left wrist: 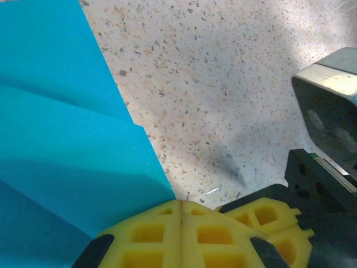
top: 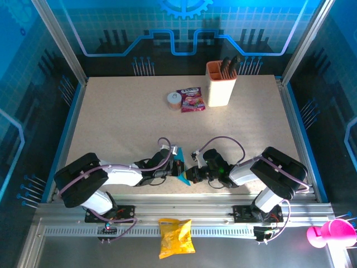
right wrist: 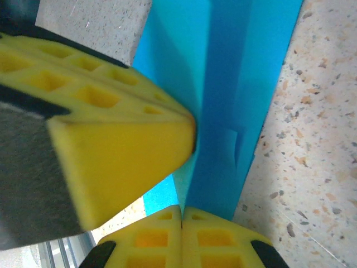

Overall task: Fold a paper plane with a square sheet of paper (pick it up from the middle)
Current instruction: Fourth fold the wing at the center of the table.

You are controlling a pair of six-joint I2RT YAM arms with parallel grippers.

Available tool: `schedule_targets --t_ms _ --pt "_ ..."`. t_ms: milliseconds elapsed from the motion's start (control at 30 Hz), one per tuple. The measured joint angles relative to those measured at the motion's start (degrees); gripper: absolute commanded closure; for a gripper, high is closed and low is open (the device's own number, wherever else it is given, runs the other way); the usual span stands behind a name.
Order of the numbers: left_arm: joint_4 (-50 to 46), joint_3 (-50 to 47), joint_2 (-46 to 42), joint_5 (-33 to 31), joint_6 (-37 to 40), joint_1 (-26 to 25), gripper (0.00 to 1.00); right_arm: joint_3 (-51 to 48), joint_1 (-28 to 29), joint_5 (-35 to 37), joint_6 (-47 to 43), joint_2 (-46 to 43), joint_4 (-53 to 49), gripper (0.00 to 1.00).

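Note:
The square sheet of paper (top: 181, 171) is bright cyan-blue, folded and creased, and is held just above the table near its front edge. My left gripper (top: 174, 169) and right gripper (top: 188, 174) meet tip to tip on it. In the left wrist view the paper (left wrist: 61, 139) spreads left from my shut left gripper (left wrist: 181, 205), and the right gripper's yellow fingers (left wrist: 268, 215) sit close beside it. In the right wrist view the paper (right wrist: 234, 84) rises out of my shut right gripper (right wrist: 182, 211), with a left finger (right wrist: 122, 151) pressed against it.
At the back of the speckled table (top: 122, 123) stand an orange-and-white holder with dark handles (top: 221, 84), a red-purple snack packet (top: 191, 99) and a small lidded tub (top: 174, 100). A yellow crisp bag (top: 175, 237) lies on the front rail. A pink cup (top: 329, 233) is at the bottom right.

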Motion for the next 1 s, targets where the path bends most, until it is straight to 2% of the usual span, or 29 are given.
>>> schedule_targets --t_ms 1000 --pt "2.1 4.1 8.3 3.6 5.2 7.5 1.00 -0.4 0.0 -0.4 0.0 0.8 2.0 1.00"
